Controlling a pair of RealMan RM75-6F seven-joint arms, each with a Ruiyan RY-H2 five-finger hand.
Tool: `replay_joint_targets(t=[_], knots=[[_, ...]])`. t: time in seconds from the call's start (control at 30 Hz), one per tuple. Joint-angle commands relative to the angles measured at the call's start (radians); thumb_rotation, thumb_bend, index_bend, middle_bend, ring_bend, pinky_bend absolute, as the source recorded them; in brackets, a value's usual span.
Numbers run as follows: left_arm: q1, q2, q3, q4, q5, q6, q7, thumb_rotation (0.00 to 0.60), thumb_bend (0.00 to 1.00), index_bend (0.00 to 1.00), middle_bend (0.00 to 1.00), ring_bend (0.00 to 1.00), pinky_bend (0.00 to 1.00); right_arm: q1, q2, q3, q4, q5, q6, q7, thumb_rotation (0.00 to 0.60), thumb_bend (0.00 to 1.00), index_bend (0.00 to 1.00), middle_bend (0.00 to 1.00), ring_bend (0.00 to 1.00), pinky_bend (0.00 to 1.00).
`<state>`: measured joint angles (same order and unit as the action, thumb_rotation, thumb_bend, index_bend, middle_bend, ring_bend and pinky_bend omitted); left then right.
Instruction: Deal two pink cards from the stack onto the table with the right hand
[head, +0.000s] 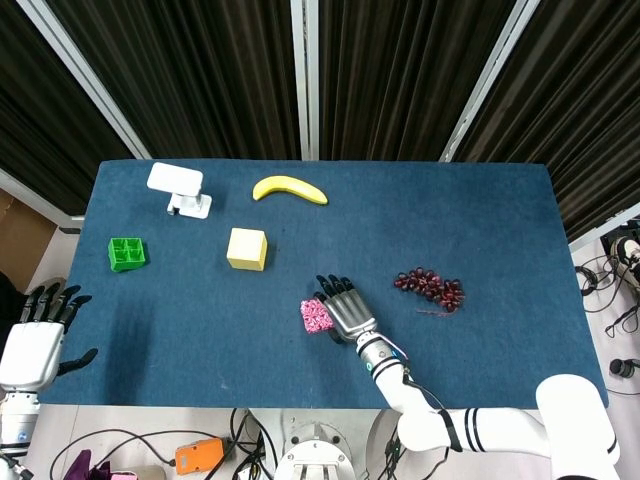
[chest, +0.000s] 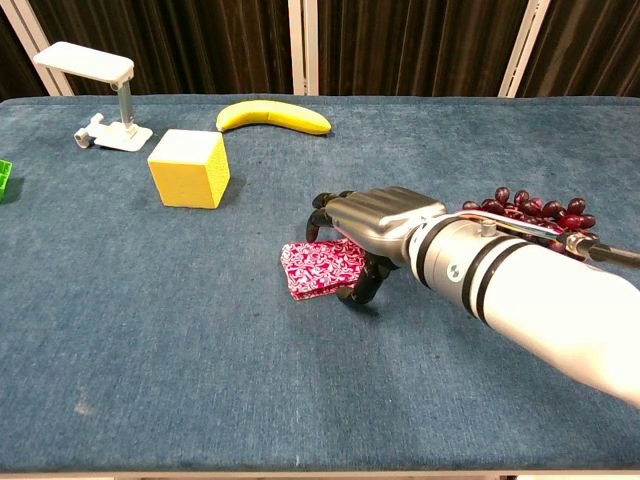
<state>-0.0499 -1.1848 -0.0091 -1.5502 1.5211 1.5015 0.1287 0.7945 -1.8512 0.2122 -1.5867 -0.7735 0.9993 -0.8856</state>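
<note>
Right hand (chest: 375, 222) low over right half of pink card stack (chest: 318, 268), palm down, fingers curled onto stack's far-right edge, thumb tip down at its near-right corner. Can't tell whether any card actually pinched or lifted (contact zone hidden under palm in both views). In head view same hand (head: 343, 309) covers right part of stack (head: 314, 317), only left strip showing.

Stack flat on blue table (chest: 150, 350), roughly mid-table, slightly toward near edge. No dealt cards visible on cloth.

Around it:
- Yellow cube (chest: 189, 168) up-left of stack, well apart.
- Banana (chest: 274, 116) further back, near far edge, behind cube and to its right.
- White stand-like gadget (chest: 102, 93) at far-left back.
- Green block (head: 127, 253) at left side of table (only a sliver at frame edge in chest view).
- Grapes (chest: 536, 208) to right of stack, just behind right forearm (chest: 520, 290), partly hidden by it in chest view; in head view clear of the arm, grapes (head: 430, 287) well apart from stack.

Left hand (head: 36, 335) off table's near-left corner, fingers spread and straight, holding nothing.
</note>
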Motion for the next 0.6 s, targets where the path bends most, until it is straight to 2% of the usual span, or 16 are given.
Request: replay_joint_targets(t=[0.03, 0.43, 0.6], knots=[[-0.001, 0.001, -0.001, -0.003, -0.001, 0.0, 0.003, 0.6, 0.07, 0.21, 0.12, 0.03, 0.01, 0.01, 0.009, 0.0, -0.008, 0.014, 0.002, 0.009, 0.6, 0.5, 0.28, 0.02, 0.0, 0.13], [-0.006, 0.004, -0.003, -0.009, -0.006, -0.007, 0.011, 0.6, 0.07, 0.21, 0.12, 0.03, 0.01, 0.056, 0.021, -0.006, -0.008, 0.074, 0.002, 0.031, 0.6, 0.5, 0.29, 0.02, 0.0, 0.12], [-0.007, 0.006, -0.003, -0.01, -0.009, -0.01, 0.013, 0.6, 0.07, 0.21, 0.12, 0.03, 0.01, 0.076, 0.019, -0.007, -0.003, 0.098, 0.006, 0.032, 0.6, 0.53, 0.36, 0.04, 0.0, 0.11]])
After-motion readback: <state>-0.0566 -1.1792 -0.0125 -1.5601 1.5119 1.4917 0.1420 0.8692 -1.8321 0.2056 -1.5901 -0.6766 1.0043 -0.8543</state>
